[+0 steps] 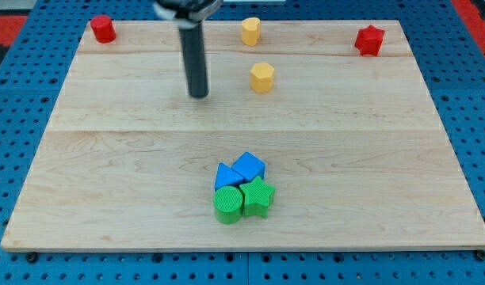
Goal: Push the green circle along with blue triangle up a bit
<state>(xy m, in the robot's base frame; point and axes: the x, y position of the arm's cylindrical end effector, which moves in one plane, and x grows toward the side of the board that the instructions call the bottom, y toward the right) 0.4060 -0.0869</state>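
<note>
The green circle (228,204) sits near the view's bottom centre of the wooden board (108,174). The blue triangle (226,176) touches it from above. A blue cube (249,167) lies against the triangle's right side and a green star (258,195) touches the circle's right side. The four form one tight cluster. My tip (198,95) is in the upper left-centre of the board, far above the cluster and a little to its left, touching no block.
A yellow hexagonal block (262,77) lies right of my tip. A yellow cylinder-like block (250,31) stands at the top centre. A red block (103,28) is at the top left corner and a red star (370,39) at the top right.
</note>
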